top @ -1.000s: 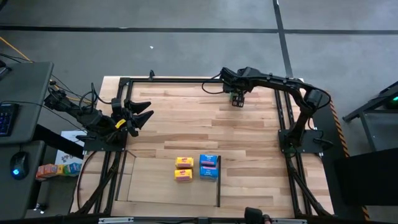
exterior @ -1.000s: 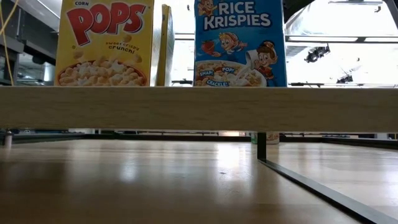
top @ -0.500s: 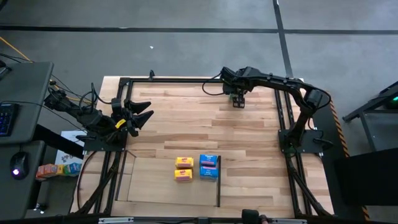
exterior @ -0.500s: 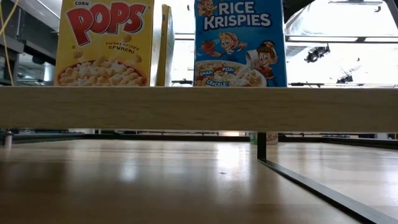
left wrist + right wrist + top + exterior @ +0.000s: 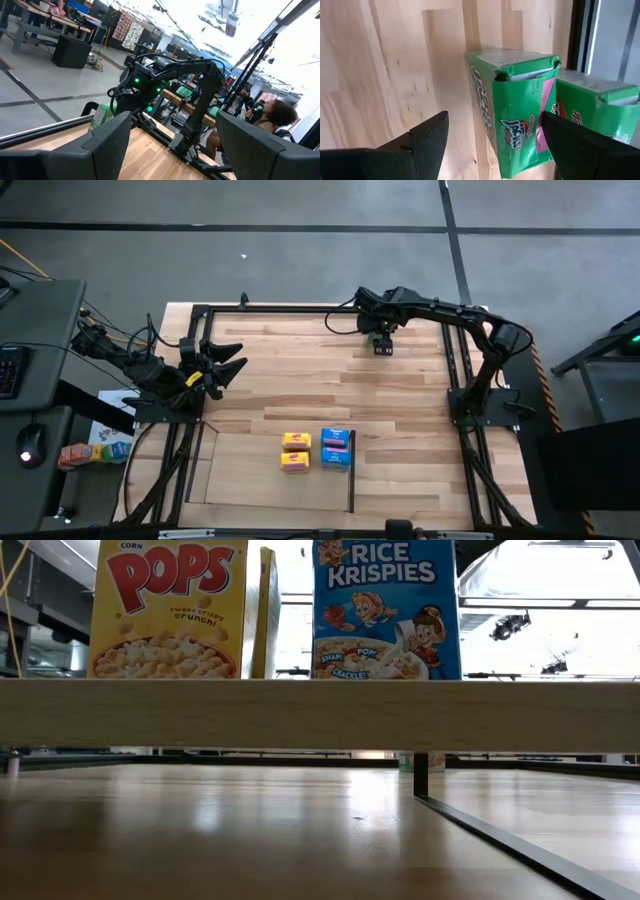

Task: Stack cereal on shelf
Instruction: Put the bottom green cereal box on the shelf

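The right pincer (image 5: 381,340) is held above the upper middle of the worktop (image 5: 300,370), fingers spread apart around nothing, over two green cereal boxes (image 5: 512,107) standing side by side. The left pincer (image 5: 228,363) is parked at the left edge, fingers likewise apart and empty. Two yellow boxes (image 5: 295,451) and the blue boxes (image 5: 336,447) are seen on the pale shelf (image 5: 240,480) at lower centre, beside its black bar (image 5: 352,480).
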Controlling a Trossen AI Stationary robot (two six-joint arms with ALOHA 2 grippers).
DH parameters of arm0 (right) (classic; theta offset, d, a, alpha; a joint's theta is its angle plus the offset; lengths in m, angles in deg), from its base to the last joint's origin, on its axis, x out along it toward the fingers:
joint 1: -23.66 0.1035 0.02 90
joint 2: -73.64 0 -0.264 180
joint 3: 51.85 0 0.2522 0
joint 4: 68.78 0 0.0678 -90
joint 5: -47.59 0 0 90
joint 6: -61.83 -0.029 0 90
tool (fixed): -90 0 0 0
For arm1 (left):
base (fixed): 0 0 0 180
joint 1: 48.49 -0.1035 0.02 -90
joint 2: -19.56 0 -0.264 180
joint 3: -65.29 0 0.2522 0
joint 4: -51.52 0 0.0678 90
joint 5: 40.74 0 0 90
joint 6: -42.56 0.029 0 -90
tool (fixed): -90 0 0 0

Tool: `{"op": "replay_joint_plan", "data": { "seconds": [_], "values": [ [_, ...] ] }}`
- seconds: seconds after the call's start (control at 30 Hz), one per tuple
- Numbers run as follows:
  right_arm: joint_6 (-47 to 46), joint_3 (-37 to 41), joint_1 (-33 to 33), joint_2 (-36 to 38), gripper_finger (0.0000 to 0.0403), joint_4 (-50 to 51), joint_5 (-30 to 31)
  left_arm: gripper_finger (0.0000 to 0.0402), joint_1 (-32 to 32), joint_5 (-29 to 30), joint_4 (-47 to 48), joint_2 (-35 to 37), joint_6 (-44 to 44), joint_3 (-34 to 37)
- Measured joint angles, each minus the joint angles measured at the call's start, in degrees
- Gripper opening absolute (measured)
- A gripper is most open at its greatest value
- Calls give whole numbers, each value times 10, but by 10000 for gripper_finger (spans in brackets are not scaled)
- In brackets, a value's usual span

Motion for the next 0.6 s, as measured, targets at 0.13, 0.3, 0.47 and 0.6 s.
{"op": "replay_joint_plan", "data": {
  "seconds": [0.13, 0.3, 0.47, 0.6],
  "values": [
    [0, 0, 0, 4, 291, -2, -28, 282, 0, 0, 1, 0, 0, 0],
    [0, 0, 1, 16, 291, -10, -76, 282, 0, 0, 2, 0, 0, 0],
    [0, 1, 1, 19, 291, -11, -84, 282, 0, 0, 4, 0, 10, 0],
    [0, 1, 1, 19, 291, -11, -82, 282, 0, 0, 4, 0, 10, 0]
  ]
}}
